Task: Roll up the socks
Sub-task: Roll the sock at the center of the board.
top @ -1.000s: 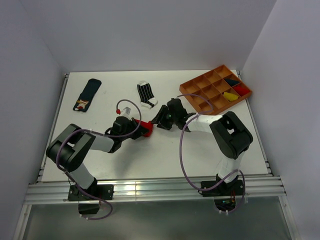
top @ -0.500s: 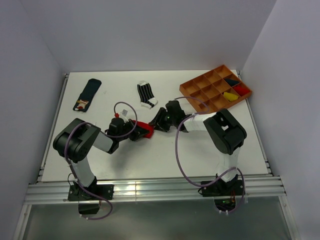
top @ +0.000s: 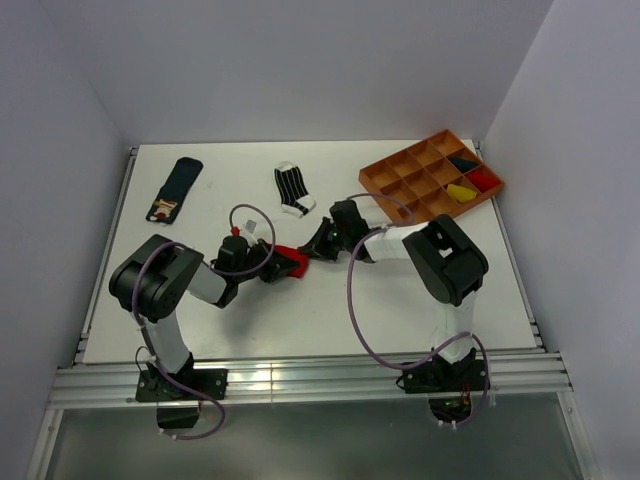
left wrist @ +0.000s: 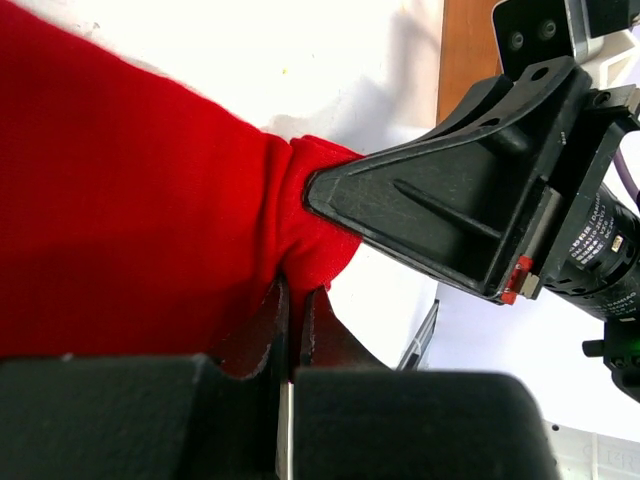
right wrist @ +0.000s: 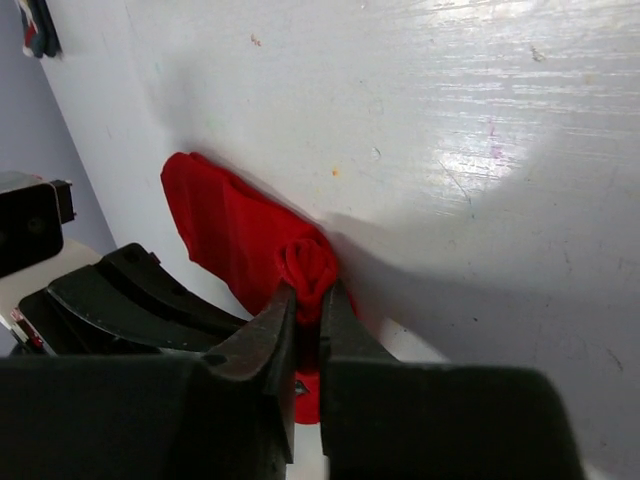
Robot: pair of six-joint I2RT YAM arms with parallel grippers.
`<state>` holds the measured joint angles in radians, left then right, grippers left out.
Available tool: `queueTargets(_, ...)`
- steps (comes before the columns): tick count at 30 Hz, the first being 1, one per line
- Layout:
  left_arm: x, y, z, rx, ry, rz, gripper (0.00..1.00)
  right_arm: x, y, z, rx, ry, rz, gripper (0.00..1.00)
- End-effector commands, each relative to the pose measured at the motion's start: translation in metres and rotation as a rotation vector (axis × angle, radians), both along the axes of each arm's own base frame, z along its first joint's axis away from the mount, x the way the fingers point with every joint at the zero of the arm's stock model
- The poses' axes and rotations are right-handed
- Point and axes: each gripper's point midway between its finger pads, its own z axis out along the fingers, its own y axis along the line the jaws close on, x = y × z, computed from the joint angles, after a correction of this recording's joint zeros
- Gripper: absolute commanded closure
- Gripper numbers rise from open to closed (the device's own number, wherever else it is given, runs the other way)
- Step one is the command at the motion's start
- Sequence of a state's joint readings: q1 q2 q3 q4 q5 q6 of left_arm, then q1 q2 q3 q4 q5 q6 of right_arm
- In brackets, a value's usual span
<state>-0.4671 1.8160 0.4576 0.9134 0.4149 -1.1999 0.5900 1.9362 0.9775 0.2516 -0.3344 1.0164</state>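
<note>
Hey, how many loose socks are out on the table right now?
3: navy sock far left, striped sock far middle, red sock at centre. The tray may hold more.

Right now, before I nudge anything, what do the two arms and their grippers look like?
The left arm and right arm both have bulky black joints and white links, each with a looping purple cable. The left gripper and right gripper are black, with flat, triangular, ribbed fingers. The right one carries a small red tab beside a white-lettered wrist joint.
</note>
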Motion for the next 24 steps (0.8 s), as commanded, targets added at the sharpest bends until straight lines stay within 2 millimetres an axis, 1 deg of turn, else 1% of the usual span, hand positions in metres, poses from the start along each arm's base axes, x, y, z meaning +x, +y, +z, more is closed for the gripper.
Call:
queueTargets(1, -0.009, -0.001, -0.012, 0.016, 0.034, -0.043, 0.98, 0.008, 0.000, 0.000, -0.027, -0.019, 0.002, 1.00)
queueTargets(3, -0.010, -0.001, -0.016, 0.036, 0.032, -0.052, 0.95, 0.010, -0.002, 0.001, -0.048, -0.030, 0.004, 1.00)
queueTargets(4, -0.011, 0.000, -0.017, 0.041, 0.032, -0.054, 0.90, 0.008, -0.005, 0.000, -0.067, -0.022, 0.005, 1.00)
queueTargets(5, -0.011, 0.000, -0.016, 0.045, 0.026, -0.054, 0.86, 0.010, -0.006, 0.003, -0.076, -0.027, 0.001, 1.00)
queueTargets(6, -0.011, 0.001, -0.016, 0.060, 0.014, -0.057, 0.81, 0.012, -0.008, 0.003, -0.099, -0.037, 0.001, 1.00)
queueTargets(7, -0.008, 0.002, -0.012, 0.068, -0.005, -0.051, 0.74, 0.012, -0.010, 0.005, -0.119, -0.028, 0.001, 1.00)
queueTargets(8, -0.011, 0.004, -0.016, 0.093, 0.012, -0.051, 0.70, 0.011, -0.010, 0.005, -0.134, -0.029, 0.006, 1.00)
queueTargets(9, -0.006, 0.008, -0.016, 0.129, -0.013, -0.035, 0.61, 0.010, -0.015, 0.002, -0.170, -0.020, 0.006, 1.00)
queueTargets(10, -0.002, 0.009, -0.007, 0.142, -0.044, -0.026, 0.57, 0.010, -0.014, 0.004, -0.175, -0.028, 0.009, 1.00)
queueTargets(11, -0.002, 0.010, -0.007, 0.173, -0.052, -0.020, 0.53, 0.010, -0.014, 0.006, -0.190, -0.025, 0.012, 1.00)
queueTargets(12, -0.003, 0.014, -0.010, 0.225, -0.056, -0.025, 0.48, 0.007, -0.017, 0.003, -0.217, -0.011, 0.010, 1.00)
queueTargets(13, 0.004, 0.020, -0.003, 0.269, -0.092, 0.016, 0.46, 0.009, -0.016, 0.007, -0.226, -0.018, 0.009, 1.00)
queueTargets(14, 0.003, 0.019, 0.000, 0.302, -0.107, 0.019, 0.45, 0.010, -0.017, 0.008, -0.240, -0.018, 0.005, 1.00)
queueTargets(15, 0.000, 0.023, -0.004, 0.362, -0.109, 0.014, 0.43, 0.008, -0.016, 0.008, -0.258, -0.012, 0.007, 1.00)
queueTargets(16, 0.010, 0.030, 0.008, 0.407, -0.157, 0.074, 0.42, 0.009, -0.019, 0.008, -0.293, -0.005, -0.003, 1.00)
queueTargets(17, 0.008, 0.027, 0.012, 0.439, -0.184, 0.071, 0.41, 0.008, -0.021, 0.008, -0.312, -0.002, -0.002, 1.00)
queueTargets(18, 0.008, 0.029, 0.014, 0.504, -0.211, 0.068, 0.41, 0.002, -0.023, 0.004, -0.344, 0.021, 0.004, 1.00)
queueTargets(19, 0.004, 0.021, 0.021, 0.533, -0.253, 0.054, 0.41, 0.007, -0.022, 0.008, -0.357, 0.011, -0.002, 1.00)
queueTargets(20, 0.010, 0.029, 0.022, 0.622, -0.292, 0.094, 0.40, 0.006, -0.021, 0.009, -0.365, 0.008, 0.004, 1.00)
queueTargets(21, 0.011, 0.024, 0.026, 0.659, -0.314, 0.092, 0.39, 0.004, -0.020, 0.008, -0.374, 0.018, 0.010, 1.00)
queueTargets(22, 0.002, 0.012, 0.026, 0.686, -0.339, 0.059, 0.39, 0.005, -0.018, 0.010, -0.371, 0.016, 0.013, 1.00)
queueTargets(23, 0.006, 0.014, 0.028, 0.742, -0.370, 0.084, 0.39, 0.005, -0.017, 0.011, -0.369, 0.018, 0.021, 1.00)
queueTargets(24, 0.007, 0.008, 0.034, 0.754, -0.397, 0.087, 0.39, 0.003, -0.017, 0.009, -0.379, 0.030, 0.027, 1.00)
